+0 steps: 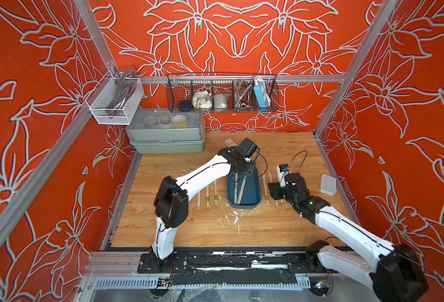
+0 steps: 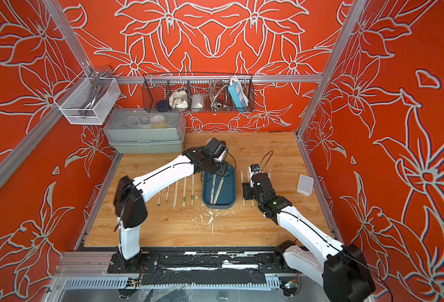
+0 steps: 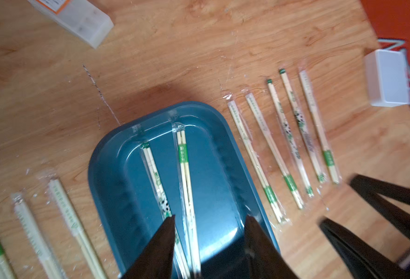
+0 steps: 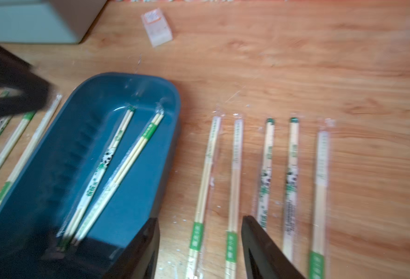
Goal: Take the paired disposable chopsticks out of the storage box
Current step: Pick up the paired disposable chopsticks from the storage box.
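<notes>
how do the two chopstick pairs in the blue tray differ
The panda pair has a black-and-white panda on its sleeve; the banded pair has one green band. In the left wrist view the banded pair runs between the fingers of the open left tool; the panda pair passes behind one finger. Both lie in the storage box, converging at one end.

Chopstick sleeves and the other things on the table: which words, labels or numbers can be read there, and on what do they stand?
No text can be read with certainty.
Green band of the chopstick pair in the storage box: pale characters, too blurred.
Sleeves of the laid-out chopsticks on the table: small print, too blurred; a panda picture, no words.
Orange label on the small clear box: too blurred.
</notes>
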Controlling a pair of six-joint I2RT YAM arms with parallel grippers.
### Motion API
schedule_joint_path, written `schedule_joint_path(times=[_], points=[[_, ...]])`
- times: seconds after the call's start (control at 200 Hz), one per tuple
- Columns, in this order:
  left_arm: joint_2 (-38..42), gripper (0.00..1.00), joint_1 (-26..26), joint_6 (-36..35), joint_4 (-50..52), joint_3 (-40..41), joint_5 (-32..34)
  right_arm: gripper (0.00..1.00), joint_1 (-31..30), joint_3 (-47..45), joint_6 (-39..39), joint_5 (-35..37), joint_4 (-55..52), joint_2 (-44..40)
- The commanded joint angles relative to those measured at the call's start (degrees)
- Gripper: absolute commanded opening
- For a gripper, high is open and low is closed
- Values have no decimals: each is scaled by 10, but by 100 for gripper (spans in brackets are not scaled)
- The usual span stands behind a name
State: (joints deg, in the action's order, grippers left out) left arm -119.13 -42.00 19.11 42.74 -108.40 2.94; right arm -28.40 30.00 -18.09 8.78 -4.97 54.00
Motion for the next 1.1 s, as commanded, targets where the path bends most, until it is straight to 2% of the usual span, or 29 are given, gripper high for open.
schedule_joint_path(times=[0.0, 0.195, 0.45, 0.826, 0.961, 1.026, 1.096], points=[[-80, 48, 2, 6, 101, -59, 14, 59, 1, -38, 14, 83, 43, -64], [-157, 49, -6, 20, 136, -113, 28, 62, 1, -64, 3, 121, 55, -102], [-185, 48, -6, 23, 143, -107, 49, 62, 1, -46, -4, 123, 45, -73], [-233, 42, -6, 23, 142, -115, 44, 63, 1, -57, -7, 140, 50, -93], [-245, 33, -6, 32, 137, -109, 43, 63, 1, -60, -12, 147, 50, -90], [-245, 23, -6, 35, 131, -104, 49, 64, 0, -61, -16, 152, 53, -89], [-244, 20, -5, 37, 127, -102, 51, 64, 1, -62, -22, 156, 54, -88]])
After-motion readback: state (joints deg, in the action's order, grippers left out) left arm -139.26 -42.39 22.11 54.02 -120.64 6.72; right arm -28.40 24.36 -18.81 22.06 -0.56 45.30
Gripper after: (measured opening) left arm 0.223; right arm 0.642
